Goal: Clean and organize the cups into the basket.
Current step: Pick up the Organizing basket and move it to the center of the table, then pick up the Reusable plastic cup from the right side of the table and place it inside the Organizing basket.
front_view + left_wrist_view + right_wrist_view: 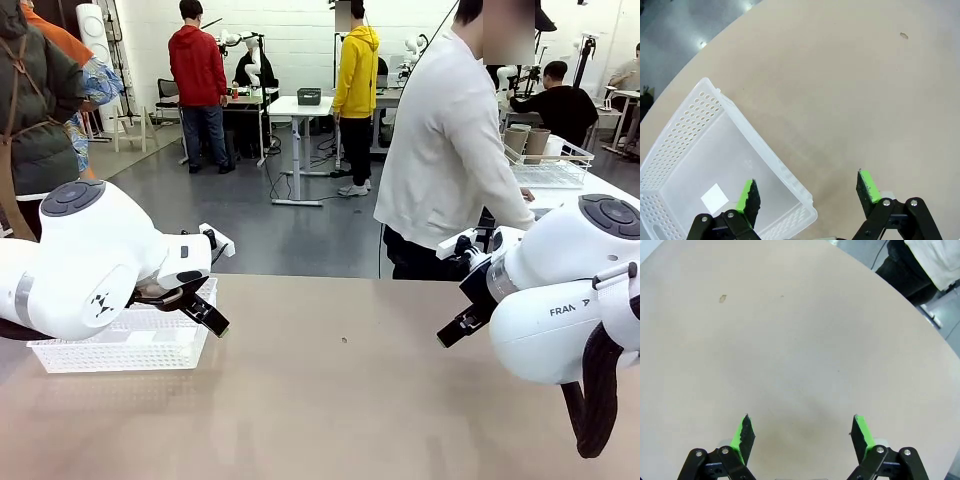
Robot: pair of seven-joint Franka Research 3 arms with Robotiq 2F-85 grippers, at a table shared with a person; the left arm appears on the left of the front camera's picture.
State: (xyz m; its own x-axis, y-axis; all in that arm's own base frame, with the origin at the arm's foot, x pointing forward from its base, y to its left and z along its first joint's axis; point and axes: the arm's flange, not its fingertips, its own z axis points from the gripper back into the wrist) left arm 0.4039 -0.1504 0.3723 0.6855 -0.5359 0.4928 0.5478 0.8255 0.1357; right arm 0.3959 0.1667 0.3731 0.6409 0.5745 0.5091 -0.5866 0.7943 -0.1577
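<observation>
The white perforated basket (120, 345) sits empty on the table's left side, with a white sticker on its floor. My left gripper (810, 192) hangs open above the basket's (715, 165) near corner. One green pad is over its inside and the other over bare table. My right gripper (802, 432) is open above bare tabletop at the right, holding nothing. Two tan cups (527, 142) stand in a white wire basket (550, 170) on another surface at the far right.
A person in a white top (445, 150) stands at the far edge, turned toward the wire basket with a hand (526, 197) near it. A small dark speck (344, 340) marks the tan tabletop (330, 400) between my arms.
</observation>
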